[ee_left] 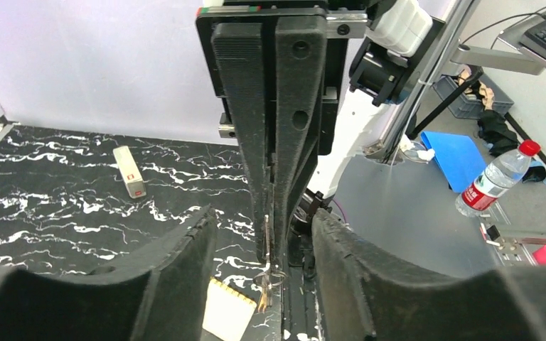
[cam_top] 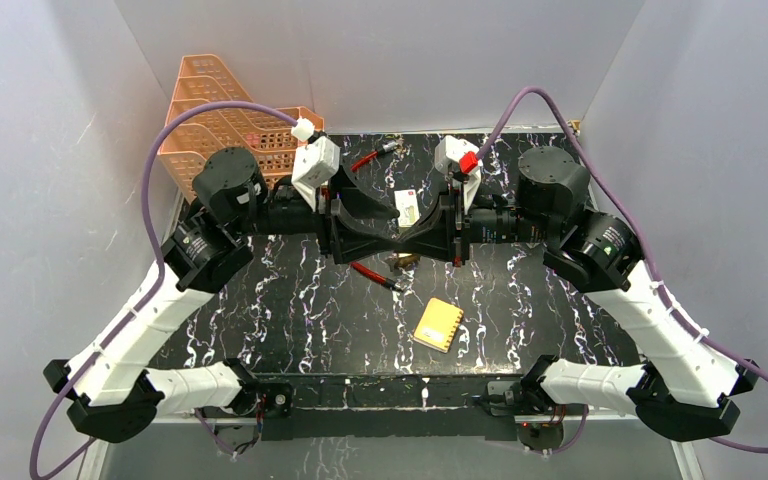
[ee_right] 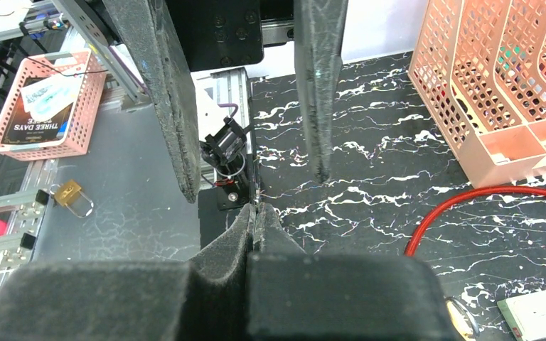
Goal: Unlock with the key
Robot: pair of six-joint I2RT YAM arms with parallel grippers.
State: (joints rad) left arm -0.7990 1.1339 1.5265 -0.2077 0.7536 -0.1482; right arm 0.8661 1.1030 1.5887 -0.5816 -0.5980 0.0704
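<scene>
My right gripper is shut, its pads pressed together in the right wrist view. In the left wrist view, the thin flat key is pinched edge-on between those pads. A key ring and a second small key hang below it. My left gripper is open, with its jaws standing wide on either side of the right fingertips. A small brownish metal thing lies just below the fingertips; I cannot tell whether it is the padlock. A steel loop with brass peeks out at the bottom right.
A red cable runs under the grippers. A yellow notepad lies in front, a white box behind. Orange file trays stand back left. A brass padlock lies off the table.
</scene>
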